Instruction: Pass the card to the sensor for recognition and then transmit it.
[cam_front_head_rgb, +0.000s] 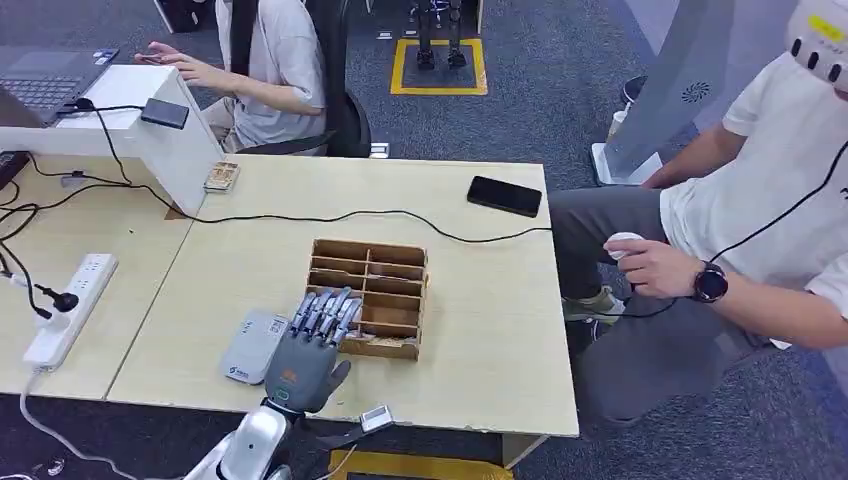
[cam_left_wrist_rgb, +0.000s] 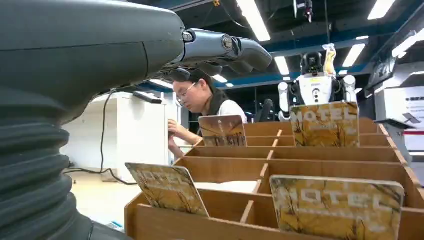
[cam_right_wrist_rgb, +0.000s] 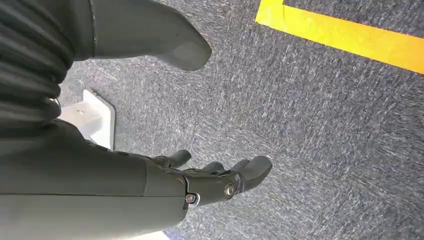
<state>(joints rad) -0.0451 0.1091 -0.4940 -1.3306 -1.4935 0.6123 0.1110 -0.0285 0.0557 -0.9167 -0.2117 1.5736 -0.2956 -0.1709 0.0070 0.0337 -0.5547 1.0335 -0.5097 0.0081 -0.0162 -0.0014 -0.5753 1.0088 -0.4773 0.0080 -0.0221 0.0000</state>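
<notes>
Desk (cam_front_head_rgb: 480, 330): pale wood, centre of frame.
Card rack (cam_front_head_rgb: 385, 268): wooden, compartmented, mid-desk; hotel cards (cam_left_wrist_rgb: 336, 207) stand upright in its slots.
Sensor (cam_front_head_rgb: 254, 346): flat grey-white reader, lower left of the rack.
Left hand (cam_front_head_rgb: 312, 345): fingers spread, holding nothing, over the rack's near-left corner; cards lie just ahead. It is the nearer hand.
Right hand (cam_right_wrist_rgb: 210, 175): empty, loosely apart, hanging above the carpet.

left hand (cam_front_head_rgb: 308, 352): reaching forward, fingers stretching out apart, holding nothing
right hand (cam_right_wrist_rgb: 200, 182): hanging down, fingers loosely apart, empty
</notes>
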